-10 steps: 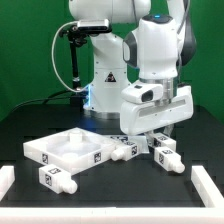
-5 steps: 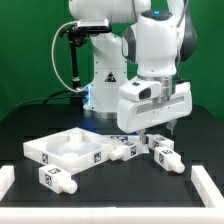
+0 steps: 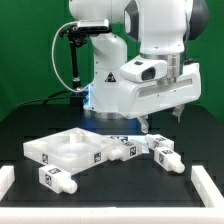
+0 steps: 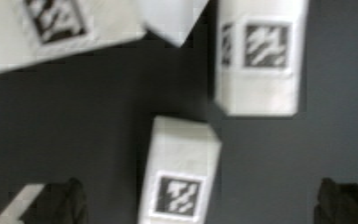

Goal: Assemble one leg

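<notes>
Several white legs with black-and-white tags lie on the black table. Two legs lie at the exterior view's right, one leg (image 3: 122,151) lies beside the panel, and one leg (image 3: 55,178) lies at the front left. My gripper (image 3: 162,118) hangs open and empty well above the right-hand legs. In the wrist view the gripper (image 4: 201,204) is open, with its dark fingertips (image 4: 51,204) wide apart. A leg (image 4: 181,172) lies far below between them, untouched. Another leg (image 4: 261,55) lies beyond it.
The large flat white square panel (image 3: 48,152) with a raised rim lies at the exterior view's left; its corner shows in the wrist view (image 4: 51,30). White rails (image 3: 207,184) border the table's front corners. The robot's base (image 3: 100,80) stands behind.
My gripper has risen, away from the legs. It has opened wide and is empty. Two legs on the table have shifted slightly left.
</notes>
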Robot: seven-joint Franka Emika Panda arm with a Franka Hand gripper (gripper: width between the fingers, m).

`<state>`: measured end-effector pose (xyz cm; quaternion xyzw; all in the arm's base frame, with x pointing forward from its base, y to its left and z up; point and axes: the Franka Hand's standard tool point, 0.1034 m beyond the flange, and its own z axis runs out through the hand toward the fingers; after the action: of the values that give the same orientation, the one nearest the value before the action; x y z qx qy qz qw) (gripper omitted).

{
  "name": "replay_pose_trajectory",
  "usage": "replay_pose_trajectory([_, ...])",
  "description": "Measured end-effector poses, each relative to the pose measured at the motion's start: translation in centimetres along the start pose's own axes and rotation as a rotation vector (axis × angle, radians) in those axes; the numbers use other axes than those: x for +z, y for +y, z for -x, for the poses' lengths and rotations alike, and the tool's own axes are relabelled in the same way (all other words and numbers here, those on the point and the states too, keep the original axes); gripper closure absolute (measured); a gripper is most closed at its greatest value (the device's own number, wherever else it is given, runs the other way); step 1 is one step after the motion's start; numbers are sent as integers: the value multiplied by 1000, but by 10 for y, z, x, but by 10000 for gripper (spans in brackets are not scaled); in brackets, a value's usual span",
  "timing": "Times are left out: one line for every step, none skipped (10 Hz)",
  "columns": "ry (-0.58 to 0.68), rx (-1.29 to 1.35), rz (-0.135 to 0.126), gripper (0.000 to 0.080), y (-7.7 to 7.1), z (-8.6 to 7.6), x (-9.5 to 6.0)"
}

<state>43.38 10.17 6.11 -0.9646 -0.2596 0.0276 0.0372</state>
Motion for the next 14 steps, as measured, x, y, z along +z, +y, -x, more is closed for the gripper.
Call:
replay_pose_trajectory([19,-1,3,151,0,-9,8])
replay_pose_trajectory([60,-21,17,151,1,-12,16])
replay_pose_trajectory([81,-41,26,151,4,-4,22])
replay_pose_trajectory([68,-34,20,151,3,-3,22])
replay_pose_trajectory([70,-34,21,151,3,-4,22])
replay_pose_trajectory([68,-34,20,151,3,-3,22])
replay_pose_trajectory([68,19,16,151,2,-6,24])
replay_pose_trajectory([67,108,10,151,-2,-17,30])
replay_pose_trajectory([72,173,2,151,-5,-27,39])
replay_pose_trajectory([78,160,4,151,-4,-27,47])
replay_pose_trajectory([81,158,6,151,0,-22,49])
replay_pose_trajectory([81,160,6,193,1,-22,49])
replay_pose_trajectory([81,160,6,329,1,-23,49])
replay_pose_trajectory([81,160,6,483,1,-23,49])
